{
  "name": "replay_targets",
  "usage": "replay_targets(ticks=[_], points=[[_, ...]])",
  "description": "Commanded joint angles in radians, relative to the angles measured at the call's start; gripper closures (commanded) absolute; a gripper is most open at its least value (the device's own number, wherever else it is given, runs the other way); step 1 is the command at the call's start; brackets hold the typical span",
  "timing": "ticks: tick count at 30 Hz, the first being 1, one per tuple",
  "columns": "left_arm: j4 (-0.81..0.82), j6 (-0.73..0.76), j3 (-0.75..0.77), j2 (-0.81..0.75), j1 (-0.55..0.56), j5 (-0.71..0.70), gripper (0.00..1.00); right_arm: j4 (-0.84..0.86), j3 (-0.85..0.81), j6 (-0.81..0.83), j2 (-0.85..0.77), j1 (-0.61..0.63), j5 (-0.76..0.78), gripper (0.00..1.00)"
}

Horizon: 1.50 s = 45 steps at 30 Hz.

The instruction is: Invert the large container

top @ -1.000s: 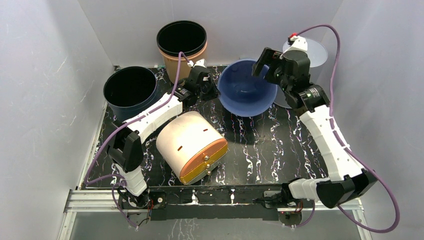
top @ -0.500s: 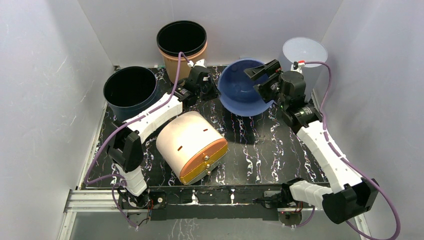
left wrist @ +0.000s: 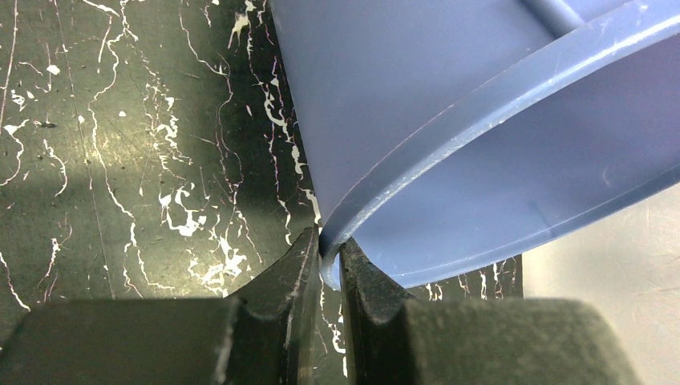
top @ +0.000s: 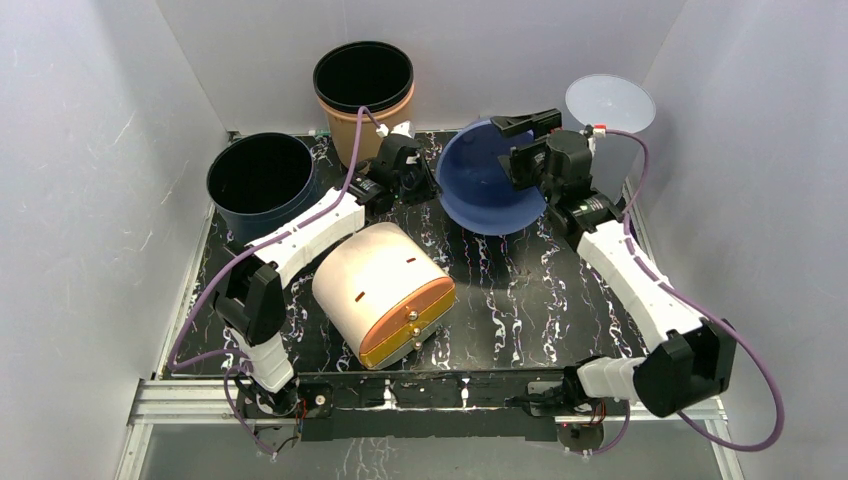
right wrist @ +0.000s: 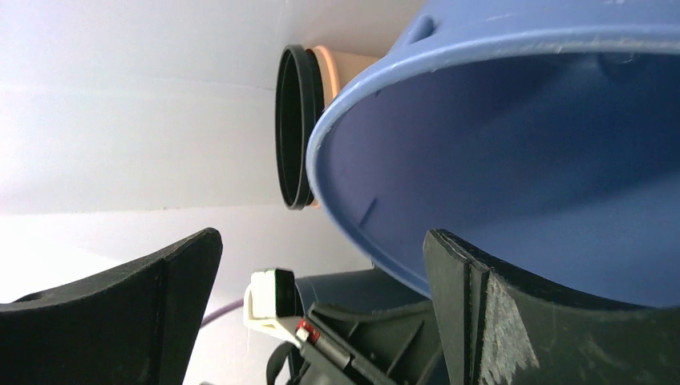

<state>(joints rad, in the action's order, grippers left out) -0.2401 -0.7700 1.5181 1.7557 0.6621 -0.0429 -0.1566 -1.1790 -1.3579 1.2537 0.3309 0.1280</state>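
The large blue bowl (top: 478, 185) stands tilted at the back middle of the table, its opening turned toward the right arm. My left gripper (top: 424, 184) is shut on its left rim. In the left wrist view the two fingers (left wrist: 309, 273) pinch the rim of the bowl (left wrist: 481, 104) well above the table, with the gripper (left wrist: 330, 258) closed around it. My right gripper (top: 522, 140) is open at the bowl's far right rim. In the right wrist view the gripper (right wrist: 321, 241) is spread wide, with the bowl's inside (right wrist: 521, 144) filling the upper right; it holds nothing.
A tan pot with a black rim (top: 363, 92) stands at the back. A dark blue pot (top: 262, 182) stands at the left. A beige container with an orange lid (top: 382, 290) lies on its side at the front middle. A tall whitish bin is at the back right.
The right arm has swung down and left, bringing its open gripper to the bowl's rim. The bowl has tipped further onto its side. The left gripper keeps its hold.
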Motion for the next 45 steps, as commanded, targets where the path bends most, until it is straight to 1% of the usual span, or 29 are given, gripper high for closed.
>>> replay_targets(ticks=[1, 8, 11, 14, 16, 18, 21, 24, 25, 28, 30, 31, 32, 33, 35, 37, 39, 42, 45], points=[[0.007, -0.015, -0.005, -0.066, 0.009, 0.02, 1.0, 0.059, -0.073, -0.071, 0.049, -0.003, 0.066, 0.02], [0.016, -0.019, -0.01, -0.054, 0.033, 0.026, 1.0, 0.185, -0.023, -0.127, 0.083, -0.003, 0.139, 0.02], [0.013, -0.016, -0.012, -0.049, 0.048, 0.026, 1.0, 0.163, -0.052, -0.144, 0.119, -0.002, 0.148, 0.04], [0.017, -0.014, -0.024, -0.048, 0.063, 0.029, 1.0, 0.146, -0.055, -0.197, 0.16, -0.005, 0.119, 0.08], [0.02, -0.012, -0.037, -0.055, 0.064, 0.028, 1.0, 0.18, -0.031, -0.218, 0.173, -0.012, 0.078, 0.14], [0.022, 0.0, -0.049, -0.069, 0.065, 0.016, 1.0, 0.189, -0.019, -0.217, 0.179, -0.013, 0.07, 0.19], [0.03, 0.018, -0.068, -0.087, 0.065, 0.009, 1.0, 0.198, -0.001, -0.2, 0.172, -0.012, 0.094, 0.32], [0.037, 0.016, -0.086, -0.096, 0.064, 0.011, 1.0, 0.221, 0.02, -0.179, 0.165, -0.013, 0.092, 0.49], [0.034, 0.015, -0.086, -0.096, 0.064, 0.011, 1.0, 0.234, 0.026, -0.166, 0.164, -0.013, 0.084, 0.57], [0.026, 0.02, -0.085, -0.099, 0.065, 0.011, 1.0, 0.238, 0.036, -0.149, 0.167, -0.013, 0.059, 0.85], [0.007, 0.024, -0.078, -0.105, 0.065, -0.007, 1.0, 0.249, 0.05, -0.155, 0.165, -0.013, 0.044, 1.0], [-0.018, 0.033, -0.07, -0.107, 0.065, -0.028, 0.91, 0.273, 0.068, -0.162, 0.164, -0.014, 0.027, 1.0], [-0.049, 0.049, -0.058, -0.113, 0.065, -0.063, 0.76, 0.296, 0.079, -0.166, 0.162, -0.013, 0.013, 1.0], [-0.079, 0.069, -0.048, -0.123, 0.062, -0.098, 0.58, 0.318, 0.09, -0.165, 0.156, -0.014, 0.0, 1.0], [-0.117, 0.112, -0.041, -0.154, 0.05, -0.132, 0.37, 0.379, 0.118, -0.133, 0.143, -0.013, -0.027, 1.0], [-0.122, 0.157, -0.047, -0.194, 0.028, -0.101, 0.28, 0.428, 0.142, -0.077, 0.122, -0.015, -0.052, 1.0], [-0.127, 0.191, -0.037, -0.232, 0.016, -0.059, 0.23, 0.458, 0.173, -0.006, 0.091, -0.023, -0.089, 1.0], [-0.159, 0.211, 0.005, -0.258, -0.001, -0.014, 0.18, 0.526, 0.254, 0.044, 0.05, -0.046, -0.18, 1.0], [-0.194, 0.222, 0.064, -0.251, -0.029, 0.045, 0.14, 0.665, 0.353, 0.059, 0.016, -0.074, -0.316, 1.0]])
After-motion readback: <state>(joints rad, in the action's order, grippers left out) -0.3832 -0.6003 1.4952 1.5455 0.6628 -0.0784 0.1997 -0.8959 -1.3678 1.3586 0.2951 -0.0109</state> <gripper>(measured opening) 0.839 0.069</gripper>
